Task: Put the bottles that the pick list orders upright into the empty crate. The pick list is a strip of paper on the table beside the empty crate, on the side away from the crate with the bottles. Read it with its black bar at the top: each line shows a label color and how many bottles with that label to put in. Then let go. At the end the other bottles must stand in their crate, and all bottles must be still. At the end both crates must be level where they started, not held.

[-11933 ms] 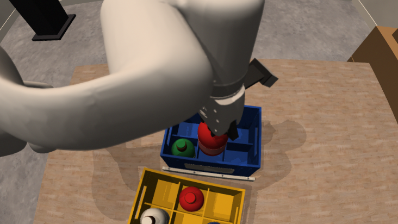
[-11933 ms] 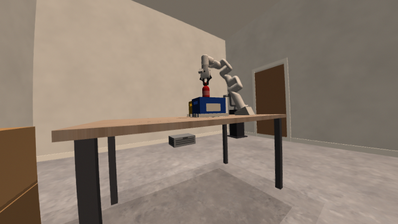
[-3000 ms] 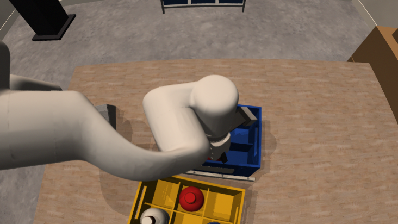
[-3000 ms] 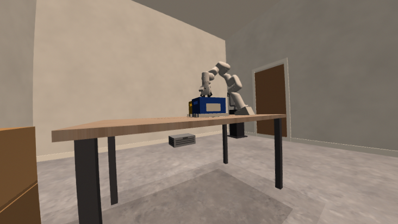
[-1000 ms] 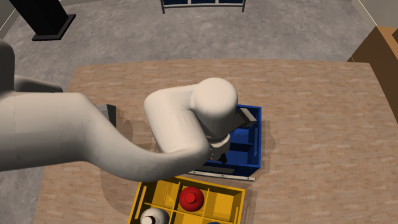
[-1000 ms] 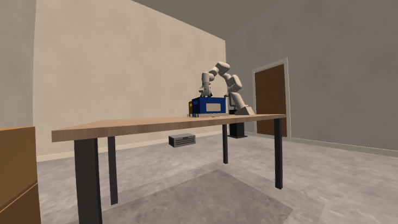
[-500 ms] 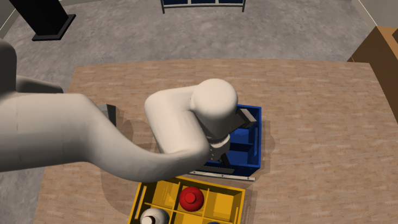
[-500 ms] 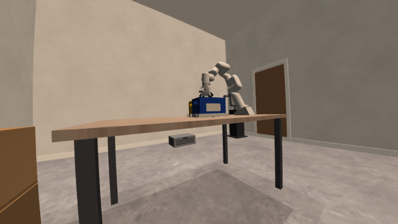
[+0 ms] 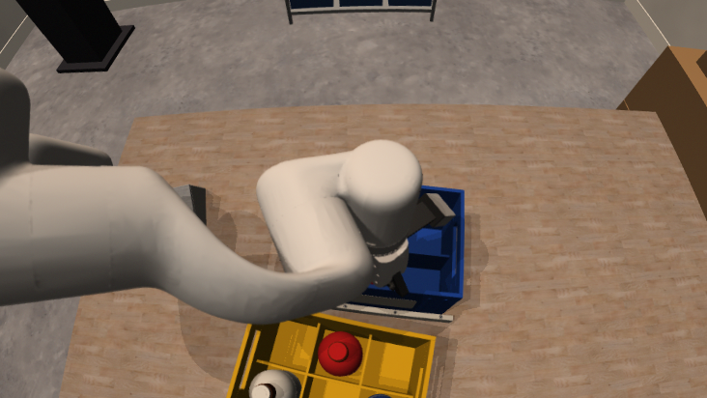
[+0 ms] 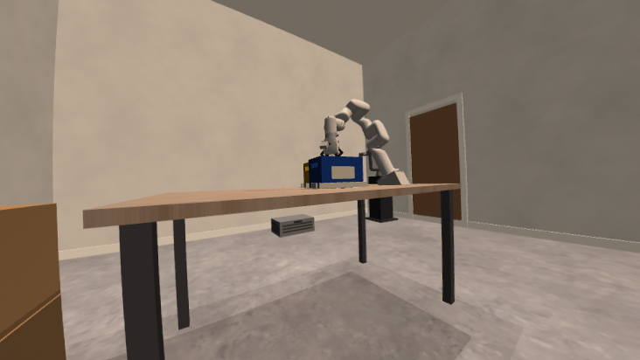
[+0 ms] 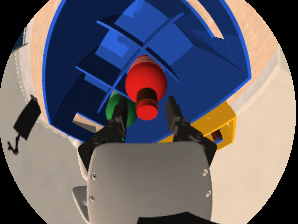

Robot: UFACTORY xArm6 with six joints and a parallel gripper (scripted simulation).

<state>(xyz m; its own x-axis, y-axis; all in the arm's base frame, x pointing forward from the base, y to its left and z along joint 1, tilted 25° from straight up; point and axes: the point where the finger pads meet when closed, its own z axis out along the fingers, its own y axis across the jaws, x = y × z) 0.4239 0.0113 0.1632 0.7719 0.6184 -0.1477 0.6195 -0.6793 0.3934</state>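
The blue crate (image 9: 430, 246) stands mid-table, and it also shows in the exterior view (image 10: 337, 170). In the wrist view a red-capped bottle (image 11: 145, 86) stands upright in one of its cells, with a green-topped bottle in the cell beside it. My gripper (image 11: 146, 103) hangs over the red bottle, open, with a finger on each side of the cap and a gap to it. The arm hides this spot in the overhead view. The yellow crate at the near edge holds a red bottle (image 9: 339, 352) and a white bottle (image 9: 271, 386). I cannot see the pick list.
A pale strip (image 9: 395, 311) lies between the blue and yellow crates. A grey block (image 9: 193, 200) sits left of the arm. A brown cabinet (image 9: 672, 113) stands off the table's right side. A blue cap (image 9: 380, 395) peeks in at the bottom edge.
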